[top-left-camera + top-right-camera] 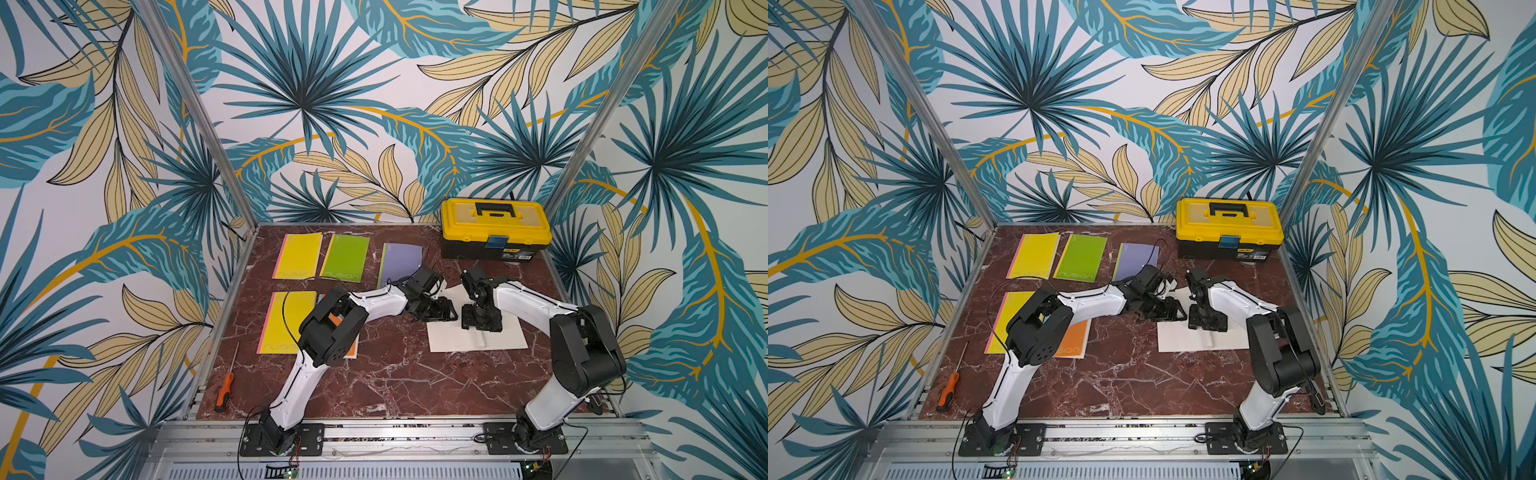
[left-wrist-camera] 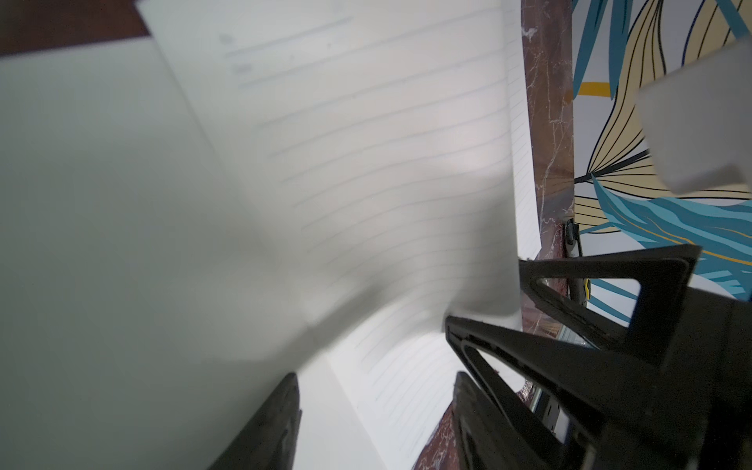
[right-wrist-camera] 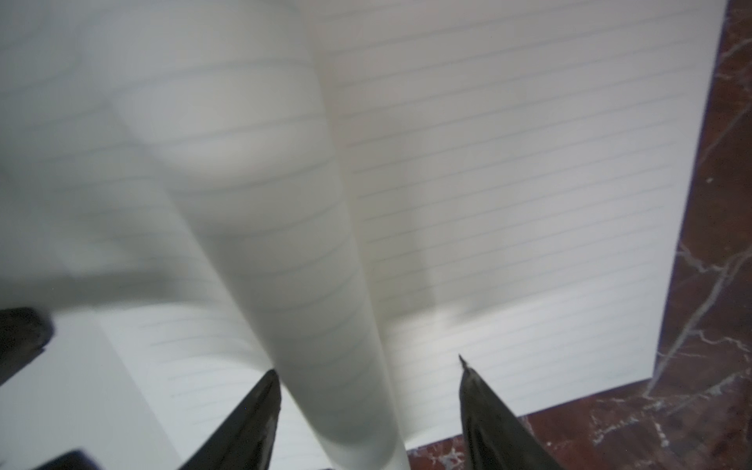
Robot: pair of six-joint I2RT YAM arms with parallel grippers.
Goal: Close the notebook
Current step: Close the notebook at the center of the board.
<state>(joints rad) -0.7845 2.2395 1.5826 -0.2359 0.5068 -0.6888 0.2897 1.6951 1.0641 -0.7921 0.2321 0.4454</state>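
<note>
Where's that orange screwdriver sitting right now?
In both top views the orange screwdriver lies on the marble table by its near left edge, left of the left arm and just in front of the nearer yellow notebook.

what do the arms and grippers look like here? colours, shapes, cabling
The left arm and right arm have white link shells, black joint housings and black base plates. The left gripper and right gripper are all black with slim tapered fingers. A thin black cable loops beside the left arm.
</note>
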